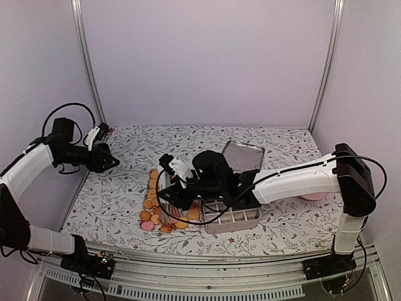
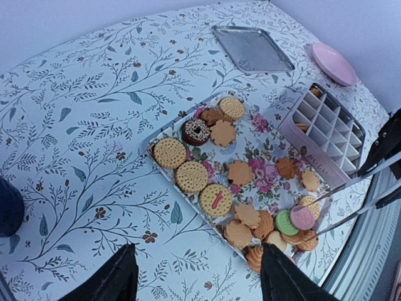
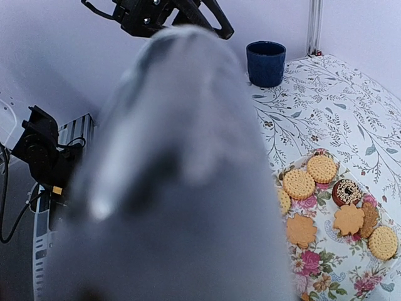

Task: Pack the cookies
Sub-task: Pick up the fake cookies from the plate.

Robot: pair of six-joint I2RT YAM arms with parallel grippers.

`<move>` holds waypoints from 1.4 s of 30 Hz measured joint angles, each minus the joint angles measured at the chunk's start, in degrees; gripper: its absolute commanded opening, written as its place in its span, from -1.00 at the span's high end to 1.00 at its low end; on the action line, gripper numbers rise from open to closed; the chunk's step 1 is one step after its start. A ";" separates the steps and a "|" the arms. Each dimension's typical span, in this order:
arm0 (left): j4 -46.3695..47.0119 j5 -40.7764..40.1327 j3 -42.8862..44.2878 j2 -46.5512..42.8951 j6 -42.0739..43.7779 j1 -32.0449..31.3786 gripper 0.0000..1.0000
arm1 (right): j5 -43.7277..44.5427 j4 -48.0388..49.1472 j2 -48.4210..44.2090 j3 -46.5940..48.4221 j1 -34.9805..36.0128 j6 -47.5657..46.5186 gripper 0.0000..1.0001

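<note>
The cookies [image 2: 216, 199] lie scattered on a flowered tray [image 2: 263, 157]. Most are orange-tan; one is pink [image 2: 302, 217], one green [image 2: 286, 222] and one dark with sprinkles [image 2: 197, 131]. In the top view they sit in a heap [image 1: 153, 210] left of centre. My right gripper [image 1: 182, 194] reaches over this tray, shut on metal tongs [image 2: 357, 182]. The two thin tong tips stand on either side of the pink cookie. A blurred grey shape [image 3: 182, 188] fills the right wrist view and hides the jaws. Far left and well back from the tray, my left gripper [image 2: 197, 276] is open and empty.
A grey box of small compartments [image 2: 326, 132] stands right beside the tray, a few cookies in it. A flat metal tray [image 2: 252, 49] lies behind, and a pink plate [image 2: 335, 63] at the far right. A navy cup [image 3: 266, 63] stands at the back left.
</note>
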 measured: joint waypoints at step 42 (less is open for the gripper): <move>0.00 0.24 0.00 0.46 -0.31 0.00 -0.35 | 6.21 -1.99 -3.19 -1.84 -3.26 -2.97 0.52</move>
